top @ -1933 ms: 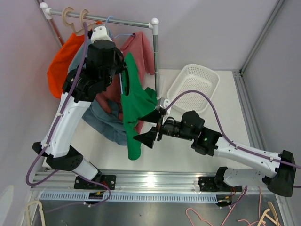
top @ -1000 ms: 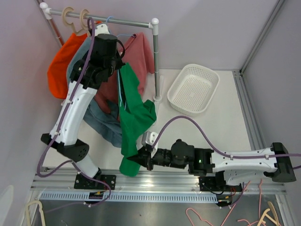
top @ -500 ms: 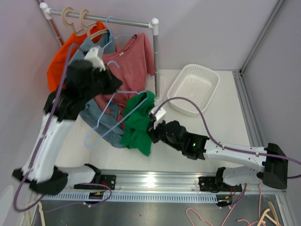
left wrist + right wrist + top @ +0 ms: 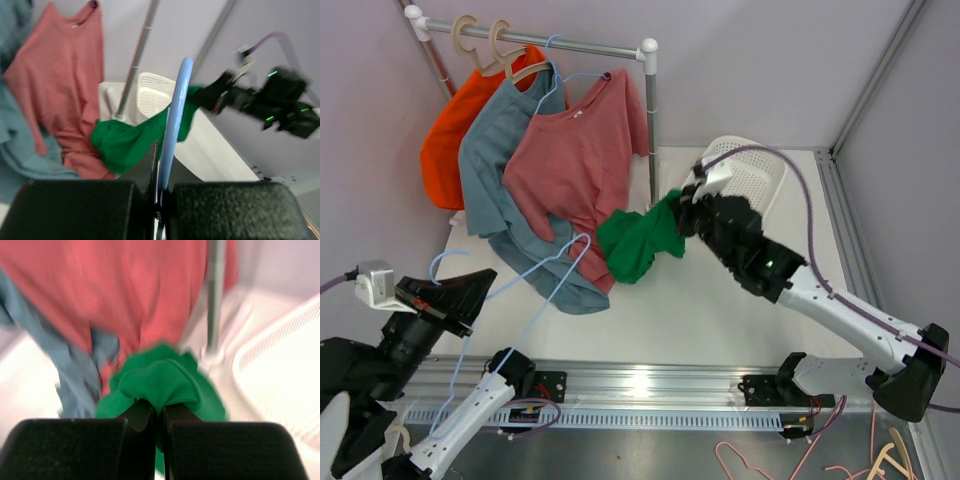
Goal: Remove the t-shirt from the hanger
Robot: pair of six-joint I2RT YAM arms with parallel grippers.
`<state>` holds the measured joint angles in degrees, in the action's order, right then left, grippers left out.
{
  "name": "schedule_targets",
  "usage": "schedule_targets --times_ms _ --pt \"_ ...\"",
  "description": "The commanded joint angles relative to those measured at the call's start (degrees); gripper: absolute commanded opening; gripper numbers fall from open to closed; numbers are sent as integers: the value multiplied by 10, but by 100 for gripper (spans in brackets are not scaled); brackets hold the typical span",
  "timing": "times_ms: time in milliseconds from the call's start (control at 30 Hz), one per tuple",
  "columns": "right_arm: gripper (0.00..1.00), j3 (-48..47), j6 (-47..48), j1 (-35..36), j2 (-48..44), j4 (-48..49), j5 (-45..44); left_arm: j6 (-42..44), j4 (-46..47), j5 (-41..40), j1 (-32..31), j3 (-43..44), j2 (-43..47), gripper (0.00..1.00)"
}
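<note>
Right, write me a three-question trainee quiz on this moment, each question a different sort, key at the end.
1. True or false: the green t-shirt hangs on the light-blue hanger.
2. The left gripper is shut on: A) the hanger, B) the white basket, C) nothing.
3. How many shirts hang from the rail?
Key: 1 false, the right gripper holds it clear; 2 A; 3 three: orange shirt, blue shirt, pink shirt.

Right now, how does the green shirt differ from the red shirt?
The green shirt is bunched in the right gripper; the red shirt hangs spread out. The green shirt is off the rail; the red shirt is on it. Both are plain, single-coloured.
</note>
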<state>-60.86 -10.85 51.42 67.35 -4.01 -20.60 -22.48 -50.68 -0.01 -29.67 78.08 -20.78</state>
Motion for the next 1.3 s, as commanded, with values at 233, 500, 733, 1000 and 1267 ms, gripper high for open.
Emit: schedule_targets --times_ms 233,500,733,1000,1267 --pt "0 -425 114 -207 144 169 137 -40 35 -75 -1 -121 0 1" --pt "0 -645 24 -313 325 175 196 -44 51 -74 -1 -130 -22 1" --pt "0 -762 -38 -373 434 143 232 -35 57 -90 -1 -130 -35 1" --pt "0 -600 1 -385 367 130 186 -35 86 -96 -2 -142 -50 1" --pt "0 -366 -18 -367 282 14 93 -22 95 -84 0 -80 -159 0"
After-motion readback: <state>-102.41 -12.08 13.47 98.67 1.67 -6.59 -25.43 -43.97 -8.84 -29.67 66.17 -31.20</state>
